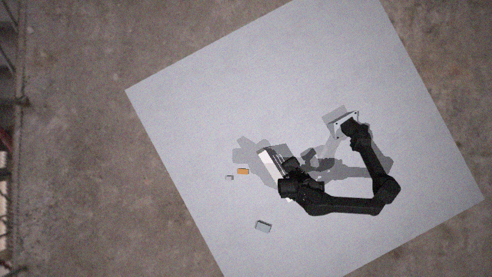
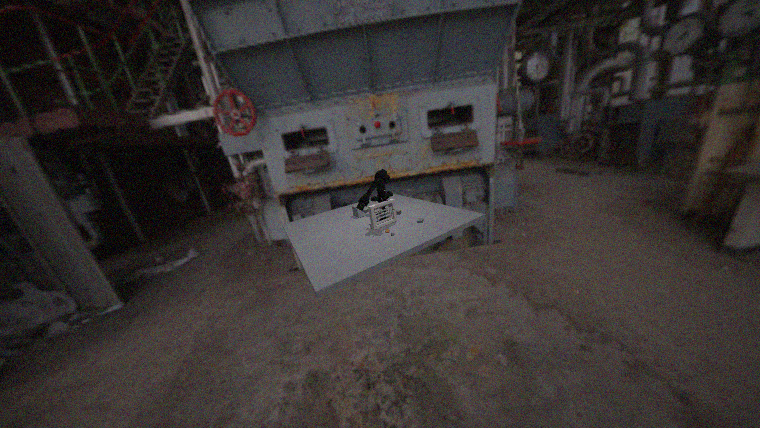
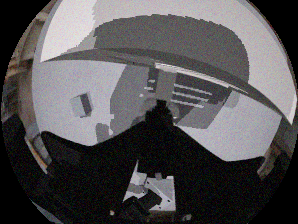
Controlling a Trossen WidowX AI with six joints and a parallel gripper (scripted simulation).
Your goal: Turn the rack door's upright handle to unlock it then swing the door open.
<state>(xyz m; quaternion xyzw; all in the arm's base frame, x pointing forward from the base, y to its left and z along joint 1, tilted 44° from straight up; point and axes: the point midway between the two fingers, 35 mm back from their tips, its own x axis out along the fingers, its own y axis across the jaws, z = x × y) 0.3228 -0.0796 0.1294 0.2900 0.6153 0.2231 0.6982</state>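
Note:
The white rack frame [image 1: 270, 166] [image 3: 270, 50] stands upright on the table. Its slatted door [image 2: 385, 211] appears flush in the frame in the exterior view; any small opening angle cannot be told. My gripper [image 1: 296, 175] [image 3: 158, 128] is at the arm's side of the rack, with its dark fingers drawn together, shut on the door handle. The fingers hide most of the handle in the wrist view, and the arm covers it in the top view, so how far it is turned cannot be told.
An orange block [image 1: 243, 171] and a small grey block [image 1: 229, 177] lie beyond the rack. A larger grey block [image 1: 263, 226] [image 3: 80, 106] lies off one end of it. The arm's base [image 1: 350, 126] is on a white plate. The table [image 1: 206, 85] has shadows around the rack.

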